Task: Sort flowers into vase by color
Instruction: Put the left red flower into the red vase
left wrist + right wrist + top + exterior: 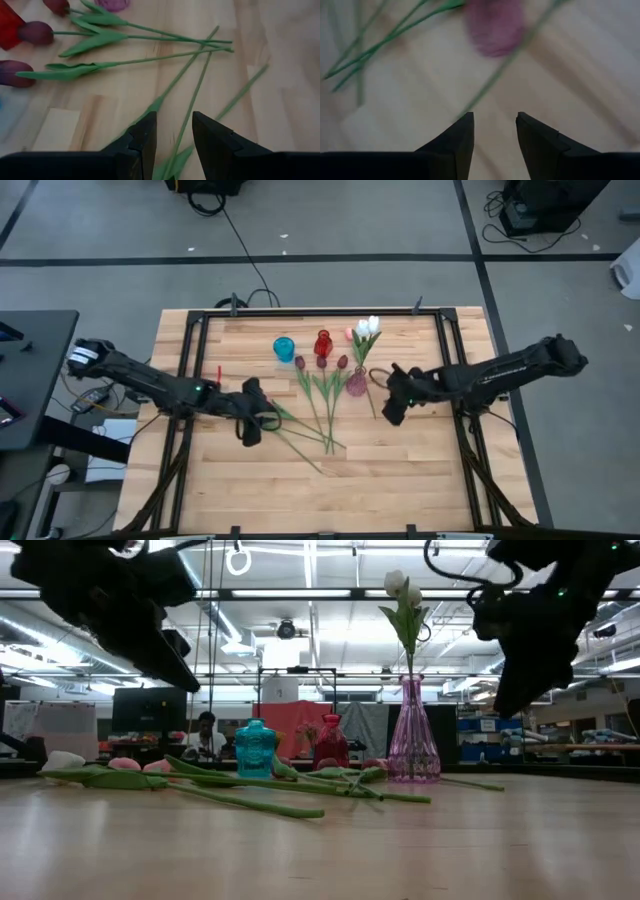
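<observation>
The left gripper (252, 423) hangs well above the table with its fingers (142, 137) apart and empty, with the thin green stems lying well below them. The right gripper (395, 408), fingers also apart and holding nothing, hovers near the purple vase (356, 384), which already holds white tulips (368, 327). The dark red tulips (321, 363) lie fanned on the wooden table (400, 470) between the arms, heads towards the red vase (322, 343) and blue vase (284, 348), within reach for sorting.
</observation>
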You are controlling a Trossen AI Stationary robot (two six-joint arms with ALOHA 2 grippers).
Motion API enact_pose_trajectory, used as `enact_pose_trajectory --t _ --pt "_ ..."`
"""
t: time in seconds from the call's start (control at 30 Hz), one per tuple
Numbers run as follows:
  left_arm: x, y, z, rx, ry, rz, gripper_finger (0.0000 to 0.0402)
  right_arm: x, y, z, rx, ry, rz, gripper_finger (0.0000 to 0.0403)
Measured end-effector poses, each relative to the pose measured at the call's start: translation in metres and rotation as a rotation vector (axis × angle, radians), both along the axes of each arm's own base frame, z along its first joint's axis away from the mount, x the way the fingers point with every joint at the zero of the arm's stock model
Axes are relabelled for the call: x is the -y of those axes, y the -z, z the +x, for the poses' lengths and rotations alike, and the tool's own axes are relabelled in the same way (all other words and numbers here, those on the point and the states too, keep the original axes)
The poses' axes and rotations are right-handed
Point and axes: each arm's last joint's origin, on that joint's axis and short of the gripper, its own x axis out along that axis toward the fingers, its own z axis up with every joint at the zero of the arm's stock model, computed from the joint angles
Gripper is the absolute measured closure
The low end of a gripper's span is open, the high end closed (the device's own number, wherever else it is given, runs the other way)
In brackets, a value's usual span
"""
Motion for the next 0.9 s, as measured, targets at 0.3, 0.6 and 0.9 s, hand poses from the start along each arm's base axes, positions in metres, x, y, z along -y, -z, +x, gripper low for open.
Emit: enact_pose_trajectory --t 0.3,0.6,0.9 --pt "0.012 0.009 0.043 -0.153 0.027 0.064 0.0271 -0.055 0.013 0.023 0.161 -0.132 -0.006 0.0248" --pt "0.003 0.031 0.069 -0.318 0.075 0.117 0.0271 -0.089 0.016 0.064 0.28 -0.209 -0.094 0.0248" --pt "0.007 -0.004 0.058 -0.13 0.108 0.156 0.0271 -0.122 0.013 0.131 0.228 -0.324 -0.196 0.0248"
